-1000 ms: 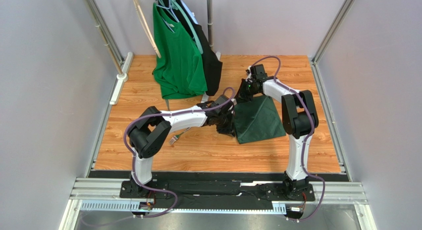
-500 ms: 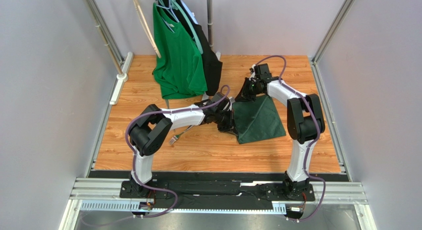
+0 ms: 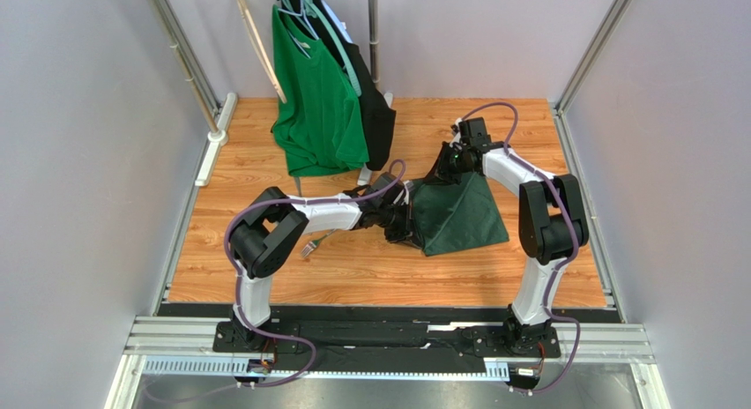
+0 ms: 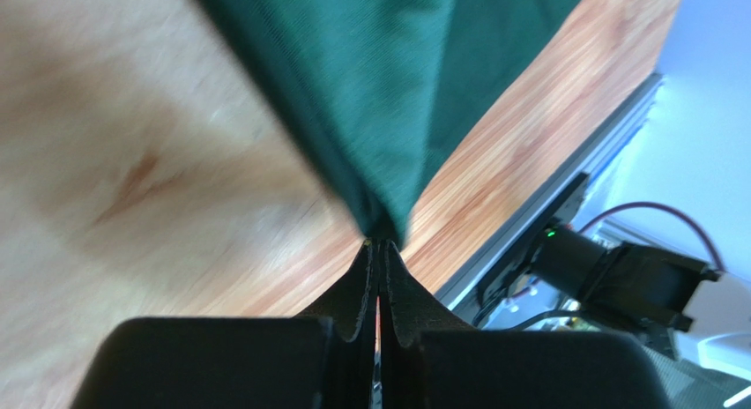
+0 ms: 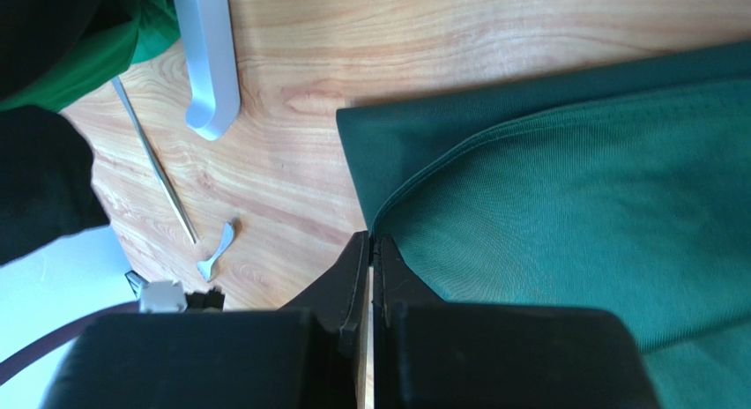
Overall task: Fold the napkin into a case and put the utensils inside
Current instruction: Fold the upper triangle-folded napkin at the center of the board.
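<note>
The dark green napkin (image 3: pixel 463 217) lies partly folded on the wooden table, right of centre, with its left side lifted. My left gripper (image 3: pixel 408 227) is shut on the napkin's near-left corner (image 4: pixel 388 83) and holds it just above the wood. My right gripper (image 3: pixel 440 174) is shut on the napkin's far-left folded edge (image 5: pixel 573 189), with a lower layer of cloth flat beneath it. A silver fork (image 3: pixel 310 247) lies on the table under my left arm. A shiny utensil end (image 5: pixel 216 250) and a thin metal rod (image 5: pixel 154 167) show in the right wrist view.
A clothes rack stands at the back centre with a bright green T-shirt (image 3: pixel 317 100) and a black garment (image 3: pixel 381 118); its silver foot (image 5: pixel 207 65) rests on the wood near my right gripper. Metal rails run along the table's left and right sides.
Both grippers have moved only a little with the napkin's left edge in them. The cloth's left side has shifted left a little.
</note>
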You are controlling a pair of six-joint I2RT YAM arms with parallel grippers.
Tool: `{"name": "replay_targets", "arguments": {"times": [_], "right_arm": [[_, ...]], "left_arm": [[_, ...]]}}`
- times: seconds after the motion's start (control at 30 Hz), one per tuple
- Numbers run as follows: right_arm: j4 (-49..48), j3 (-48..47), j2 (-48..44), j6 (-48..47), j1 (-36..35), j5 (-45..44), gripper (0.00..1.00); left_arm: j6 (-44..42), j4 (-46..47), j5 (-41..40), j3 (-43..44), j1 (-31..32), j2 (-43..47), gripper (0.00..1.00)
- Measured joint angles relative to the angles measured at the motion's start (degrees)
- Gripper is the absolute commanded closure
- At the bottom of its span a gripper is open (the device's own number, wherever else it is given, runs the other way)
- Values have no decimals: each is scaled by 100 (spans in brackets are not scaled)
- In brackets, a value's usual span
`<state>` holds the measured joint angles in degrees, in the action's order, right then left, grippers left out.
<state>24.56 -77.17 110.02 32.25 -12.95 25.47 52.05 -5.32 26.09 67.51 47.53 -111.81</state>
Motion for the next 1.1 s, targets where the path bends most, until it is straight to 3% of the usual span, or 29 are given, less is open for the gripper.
{"name": "replay_targets", "arguments": {"times": [0.27, 0.53, 1.1], "right_arm": [[-2, 341, -625, 0, 118, -35, 100], [0, 341, -684, 2, 136, -33, 100], [0, 341, -684, 9, 140, -31, 100]], "left_arm": [[-234, -289, -369, -260, -28, 669, 100], [-179, -243, -195, 63, -61, -94, 100], [15, -79, 66, 221, -7, -343, 100]]}}
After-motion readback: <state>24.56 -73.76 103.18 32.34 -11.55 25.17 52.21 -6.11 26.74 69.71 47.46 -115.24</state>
